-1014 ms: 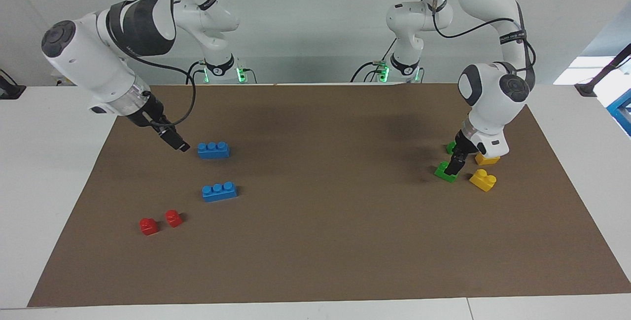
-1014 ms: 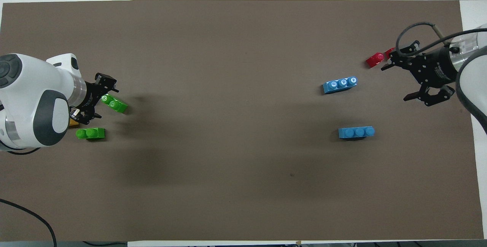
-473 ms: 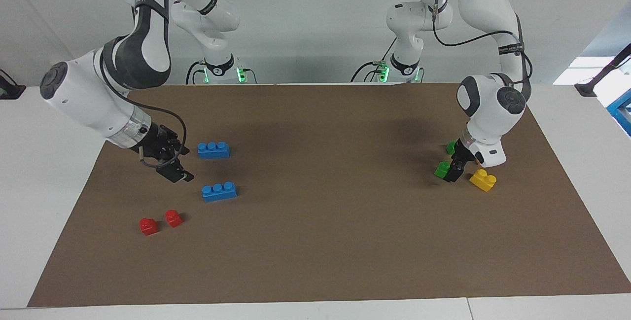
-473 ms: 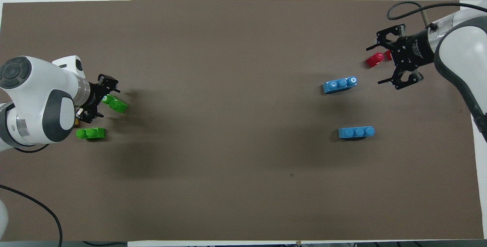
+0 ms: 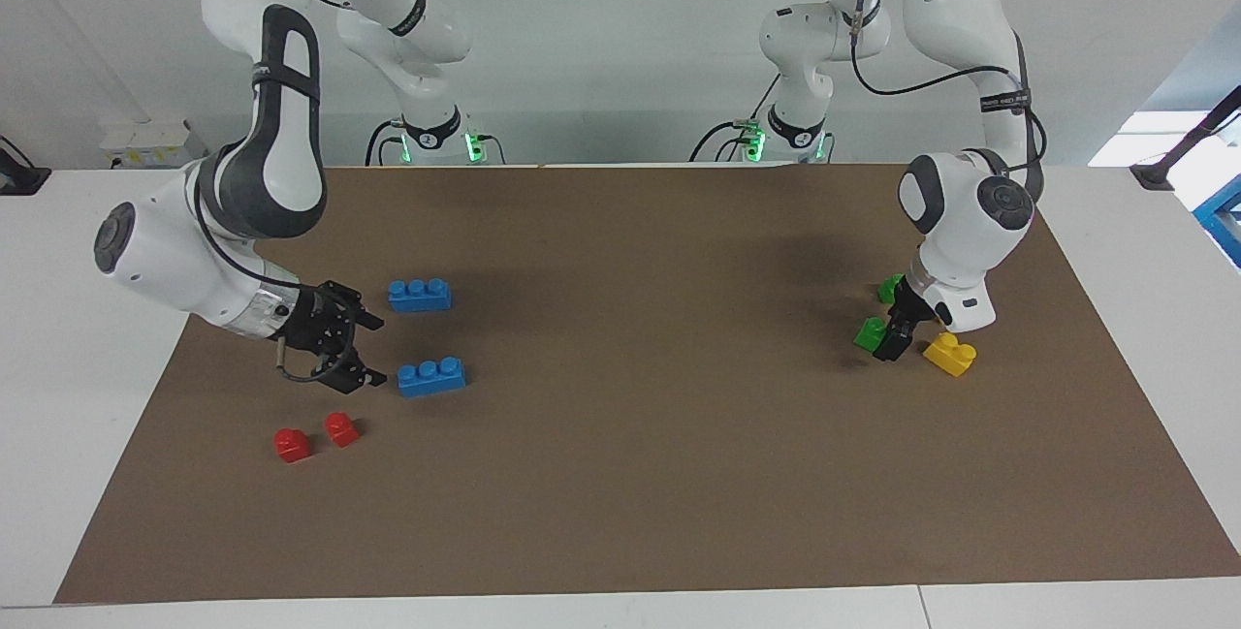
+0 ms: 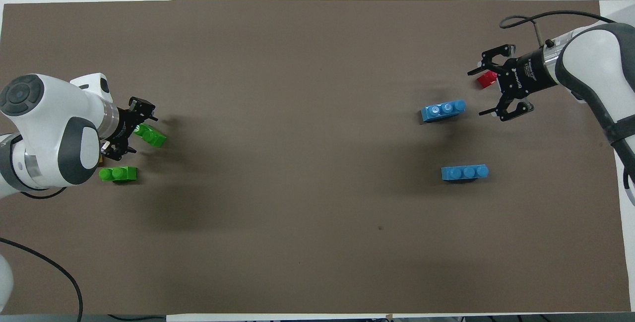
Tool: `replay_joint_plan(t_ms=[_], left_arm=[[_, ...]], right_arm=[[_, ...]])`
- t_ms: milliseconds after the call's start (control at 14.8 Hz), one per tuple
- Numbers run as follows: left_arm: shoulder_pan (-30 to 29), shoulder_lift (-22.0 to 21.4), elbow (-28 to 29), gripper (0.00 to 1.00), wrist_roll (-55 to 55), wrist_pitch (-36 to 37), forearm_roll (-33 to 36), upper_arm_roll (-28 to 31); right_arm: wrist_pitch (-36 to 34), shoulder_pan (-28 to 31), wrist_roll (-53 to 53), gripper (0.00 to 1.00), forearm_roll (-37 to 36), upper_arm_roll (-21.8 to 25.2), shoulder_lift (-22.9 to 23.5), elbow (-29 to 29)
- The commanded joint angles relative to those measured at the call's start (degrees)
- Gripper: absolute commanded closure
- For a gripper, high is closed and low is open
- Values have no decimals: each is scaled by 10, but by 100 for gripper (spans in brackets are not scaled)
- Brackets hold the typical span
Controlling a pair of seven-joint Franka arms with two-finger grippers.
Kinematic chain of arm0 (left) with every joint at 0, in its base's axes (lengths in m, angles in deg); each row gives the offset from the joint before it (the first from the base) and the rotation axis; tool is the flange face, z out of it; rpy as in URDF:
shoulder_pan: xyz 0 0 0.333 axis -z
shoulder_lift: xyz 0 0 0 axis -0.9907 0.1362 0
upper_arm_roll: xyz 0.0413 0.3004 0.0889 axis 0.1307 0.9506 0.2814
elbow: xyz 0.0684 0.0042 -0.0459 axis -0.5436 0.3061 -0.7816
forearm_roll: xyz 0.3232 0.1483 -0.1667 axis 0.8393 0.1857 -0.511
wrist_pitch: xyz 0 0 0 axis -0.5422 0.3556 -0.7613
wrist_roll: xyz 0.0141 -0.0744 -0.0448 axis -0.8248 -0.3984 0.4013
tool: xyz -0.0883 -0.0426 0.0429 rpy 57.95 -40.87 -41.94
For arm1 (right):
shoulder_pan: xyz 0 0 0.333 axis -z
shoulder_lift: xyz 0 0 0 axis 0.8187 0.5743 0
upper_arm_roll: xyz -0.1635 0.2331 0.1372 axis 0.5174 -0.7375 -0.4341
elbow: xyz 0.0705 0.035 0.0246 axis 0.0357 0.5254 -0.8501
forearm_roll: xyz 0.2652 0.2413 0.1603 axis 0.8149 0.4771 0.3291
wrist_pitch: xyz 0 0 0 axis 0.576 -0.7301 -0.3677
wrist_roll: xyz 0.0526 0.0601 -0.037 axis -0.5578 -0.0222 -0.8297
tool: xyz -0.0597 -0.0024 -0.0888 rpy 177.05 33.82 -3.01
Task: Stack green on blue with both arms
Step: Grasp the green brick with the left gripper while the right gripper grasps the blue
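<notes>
I see the left gripper (image 5: 889, 346) low at the left arm's end of the surface (image 5: 640, 474), set down at the farther green brick (image 5: 869, 331). In the overhead view this gripper (image 6: 133, 131) has its fingers (image 6: 144, 108) either side of one end of that green brick (image 6: 150, 135), but I cannot tell from either view whether they are pressing on it. The brick rests on the surface. The second green brick (image 6: 118, 173) lies nearer to the robots, just beside the left arm's wrist. In the facing view it (image 5: 888, 288) is mostly hidden by that wrist.

The facing view alone shows a yellow brick (image 5: 949, 354) beside the left gripper; the overhead view hides it under the arm.

The right gripper (image 5: 373, 351) is raised above the surface with its fingers (image 5: 369, 321) spread wide apart and empty, pointing at the end of the farther blue brick (image 5: 431, 376) without touching it. The right forearm slopes steeply down. The overhead view confirms the gap between the gripper (image 6: 477, 91) and the blue brick (image 6: 443, 110), and the arm covers part of a red brick (image 6: 485, 80). The facing view shows two red bricks (image 5: 292, 444) clear. The nearer blue brick (image 6: 464, 172) lies apart from both grippers.
</notes>
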Motion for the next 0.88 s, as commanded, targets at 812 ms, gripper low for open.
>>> replay_joint_plan(t_ms=[812], left_arm=[[-15,17,4,0,13,-55,-13,-1]], right_arm=[[88,-3,-94,0,68,-5,43,48]])
